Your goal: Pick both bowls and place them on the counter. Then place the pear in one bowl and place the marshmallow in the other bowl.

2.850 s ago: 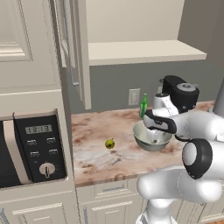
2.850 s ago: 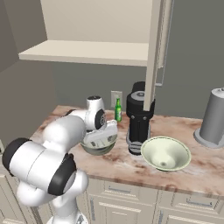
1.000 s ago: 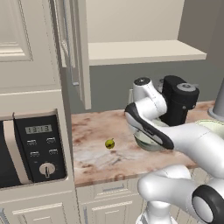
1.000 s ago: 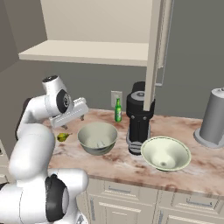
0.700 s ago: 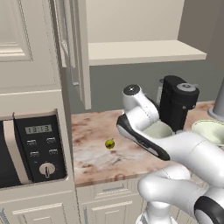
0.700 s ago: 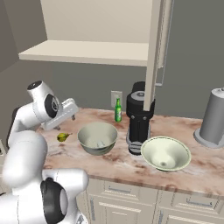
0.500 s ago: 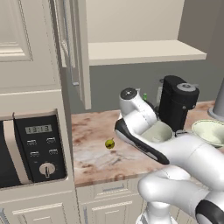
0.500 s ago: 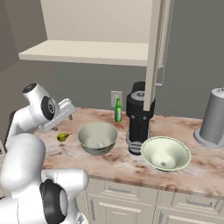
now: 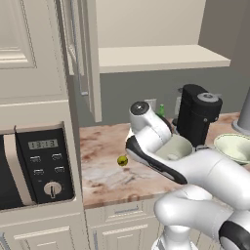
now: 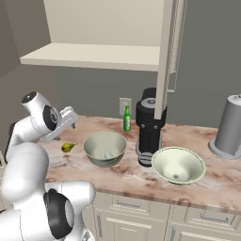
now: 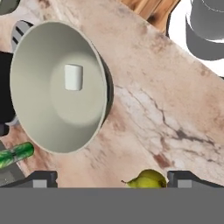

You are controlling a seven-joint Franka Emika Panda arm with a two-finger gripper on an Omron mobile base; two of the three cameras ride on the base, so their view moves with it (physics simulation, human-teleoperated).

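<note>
Hovering over pear [image 11: 146, 179], pincer [image 11: 113, 178] spread wide, empty, fingertips flanking fruit, not touching

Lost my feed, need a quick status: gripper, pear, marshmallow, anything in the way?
Gripper open, empty, over the pear. Pear on the counter, beside the deep bowl. Marshmallow already in that bowl. Shallow bowl empty. Nothing blocking.

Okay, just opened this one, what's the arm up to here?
Both bowls sit on the pinkish-brown marbled counter. The small white marshmallow already lies inside the deep grey-green bowl, while the wide cream-green bowl holds nothing. The white arm's gripper is open above the small yellow-green pear, which lies on the counter beside the deep bowl, not yet grasped.
</note>
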